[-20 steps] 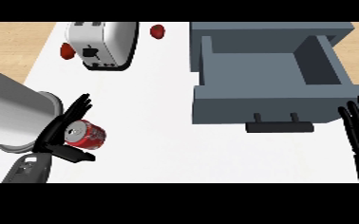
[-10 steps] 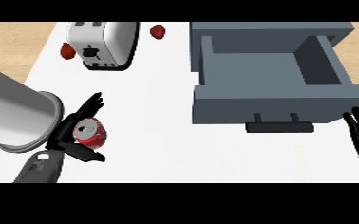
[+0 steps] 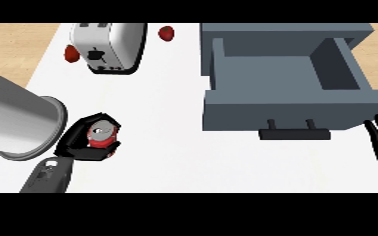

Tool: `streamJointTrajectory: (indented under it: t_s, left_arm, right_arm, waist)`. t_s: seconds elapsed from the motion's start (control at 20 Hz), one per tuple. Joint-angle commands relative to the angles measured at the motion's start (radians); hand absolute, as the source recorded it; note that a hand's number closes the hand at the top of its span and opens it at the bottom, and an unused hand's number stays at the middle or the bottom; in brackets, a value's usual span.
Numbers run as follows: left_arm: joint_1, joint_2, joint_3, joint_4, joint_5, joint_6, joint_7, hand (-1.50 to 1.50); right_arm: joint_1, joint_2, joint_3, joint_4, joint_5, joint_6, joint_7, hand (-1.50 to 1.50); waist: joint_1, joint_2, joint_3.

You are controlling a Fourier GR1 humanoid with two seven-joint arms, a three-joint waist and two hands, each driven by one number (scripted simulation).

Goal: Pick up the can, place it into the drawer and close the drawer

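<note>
One red can (image 3: 102,134) with a grey top sits low on the left of the white counter (image 3: 170,130), and the left hand (image 3: 81,139) has its black fingers and thumb curled round it, so that only the can's top and part of its red side show between them. The can is well apart from the one grey drawer (image 3: 284,87), which stands pulled open at the right with its hollow showing and a dark handle (image 3: 294,132) on its front. Of the right hand (image 3: 371,136) only a thin black sliver shows at the view's right edge, just beside the drawer's front corner; whether its fingers are apart or together I cannot tell. One white toaster (image 3: 109,46) with two slots stands at the upper left. Two small red round things lie near it: one (image 3: 71,53) at its left side, one (image 3: 167,32) to its right. A strip of wood floor (image 3: 26,47) shows beyond the counter's left edge.
</note>
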Motion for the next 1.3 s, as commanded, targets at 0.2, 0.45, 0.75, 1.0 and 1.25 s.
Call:
streamJointTrajectory:
  t_s: [0.2, 0.45, 0.75, 1.0, 1.25]
  left_arm:
    - [0.019, -0.03, 0.037, -0.164, 0.118, -0.054, 0.139, 1.5]
    - [-0.014, -0.103, 0.225, -0.124, 0.197, 0.33, 0.188, 1.5]
    - [0.075, -0.255, 0.114, -0.415, 0.169, 0.46, 0.268, 1.5]
    - [-0.002, -0.221, 0.072, -0.561, 0.192, 0.462, 0.475, 1.5]
    - [-0.007, -0.269, -0.079, -0.727, 0.152, 0.566, 0.565, 1.5]
  right_arm:
    - [-0.061, -0.052, -0.068, -0.026, -0.09, -0.006, 0.106, -1.5]
    - [0.0, 0.017, 0.008, -0.042, 0.003, -0.022, 0.032, -1.5]
    - [0.067, 0.017, 0.086, -0.121, 0.033, -0.077, 0.048, -1.5]
    - [0.034, -0.012, -0.039, -0.014, -0.057, 0.007, -0.013, -1.5]
    - [0.044, 0.017, 0.007, -0.083, -0.026, -0.013, 0.021, -1.5]
  waist:
    - [0.007, -0.002, 0.0]
    - [0.015, -0.004, 0.001]
    - [0.008, -0.003, 0.0]
    - [0.003, -0.002, 0.001]
    - [0.002, -0.003, 0.0]
